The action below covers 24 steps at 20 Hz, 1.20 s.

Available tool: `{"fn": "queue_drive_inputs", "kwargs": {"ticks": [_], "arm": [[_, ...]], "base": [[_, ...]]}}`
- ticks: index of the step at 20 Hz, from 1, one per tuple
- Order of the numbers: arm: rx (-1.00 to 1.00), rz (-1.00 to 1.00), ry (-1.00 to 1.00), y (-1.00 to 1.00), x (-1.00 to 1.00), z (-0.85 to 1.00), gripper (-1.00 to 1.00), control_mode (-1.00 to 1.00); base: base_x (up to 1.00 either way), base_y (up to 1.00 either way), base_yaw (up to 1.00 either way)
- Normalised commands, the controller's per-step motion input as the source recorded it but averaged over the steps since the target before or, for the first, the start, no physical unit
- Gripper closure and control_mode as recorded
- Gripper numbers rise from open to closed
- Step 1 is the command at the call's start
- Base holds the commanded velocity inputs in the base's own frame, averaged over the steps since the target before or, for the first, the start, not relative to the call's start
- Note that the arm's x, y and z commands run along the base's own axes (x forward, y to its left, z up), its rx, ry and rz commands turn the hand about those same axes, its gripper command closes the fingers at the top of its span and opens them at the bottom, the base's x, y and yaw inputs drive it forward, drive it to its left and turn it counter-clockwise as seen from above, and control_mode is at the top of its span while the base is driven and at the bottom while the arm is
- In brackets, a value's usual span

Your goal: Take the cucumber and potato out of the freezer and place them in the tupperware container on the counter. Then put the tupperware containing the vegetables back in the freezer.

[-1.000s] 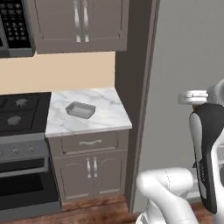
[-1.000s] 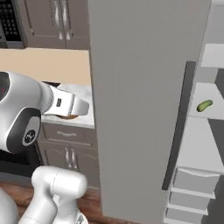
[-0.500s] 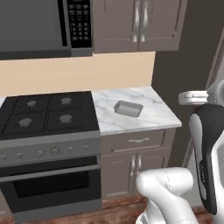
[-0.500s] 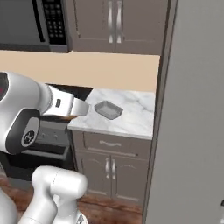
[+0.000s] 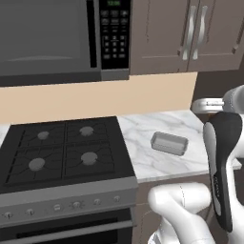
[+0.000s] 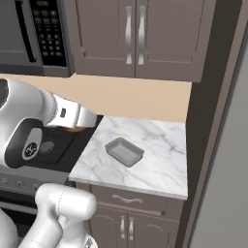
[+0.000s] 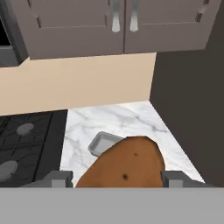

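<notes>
Hand view: end effector (image 7: pixel 117 178) pinching the potato (image 7: pixel 122 164) above the bench (image 7: pixel 131 120), base views: empty tupperware container (image 6: pixel 124 151) beside the stovetop (image 5: pixel 62 152), microwave (image 5: pixel 64 38) overhead.

Black stovetop (image 5: pixel 62 152) under microwave (image 5: pixel 57 38)

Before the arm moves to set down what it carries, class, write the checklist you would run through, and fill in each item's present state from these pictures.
1. Potato held between the fingertips of the gripper: ok, it sits between both tips in the hand view.
2. Tupperware container empty and upright: ok, nothing lies in it.
3. Container resting fully on the counter: ok, away from every edge.
4. Gripper above the container: not ok, the hand view shows the tray ahead, partly hidden by the potato.
5. Path across the counter free of other things: ok.
6. Cucumber's place: cannot tell.
</notes>
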Motion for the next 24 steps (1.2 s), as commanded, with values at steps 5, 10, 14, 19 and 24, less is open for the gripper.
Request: {"fn": "queue_drive_inputs", "kwargs": {"ticks": [5, 10, 14, 19, 24], "arm": [[-0.04, 0.0, 0.09, 0.0, 0.08, -0.47, 1.0, -1.0], [-0.01, 0.0, 0.1, 0.0, 0.36, -0.75, 1.0, -1.0], [0.0, 0.0, 0.1, 0.0, 0.64, -0.69, 1.0, -1.0], [0.0, 0.0, 0.11, 0.0, 0.84, -0.58, 1.0, -1.0], [0.0, 0.02, 0.1, 0.0, 0.9, -0.58, 1.0, -1.0]], "base": [[0.0, 0.0, 0.0], [0.0, 0.0, 0.0], [0.0, 0.0, 0.0], [0.0, 0.0, 0.0], [0.0, 0.0, 0.0]]}}
